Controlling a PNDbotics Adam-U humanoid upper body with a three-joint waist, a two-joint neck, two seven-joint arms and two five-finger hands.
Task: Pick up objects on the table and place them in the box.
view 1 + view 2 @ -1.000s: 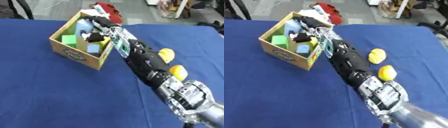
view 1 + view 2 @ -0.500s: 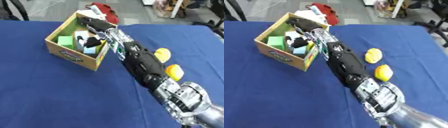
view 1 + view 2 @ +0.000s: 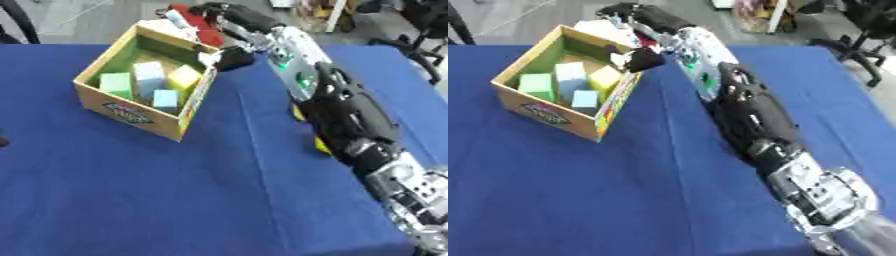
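Right hand (image 3: 229, 20) past box (image 3: 131, 118) far corner, fingers open, holding nothing visible; blocks inside box

Blue tablecloth (image 3: 131, 190) — tan box (image 3: 122, 110) holding green, pale-blue, yellow blocks (image 3: 149, 82).

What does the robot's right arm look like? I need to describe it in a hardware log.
The right arm is mostly black, with bulky rounded shells and a white-silver forearm section carrying small green lights. Its near joint is silver with dark spots. The robot hand is black.
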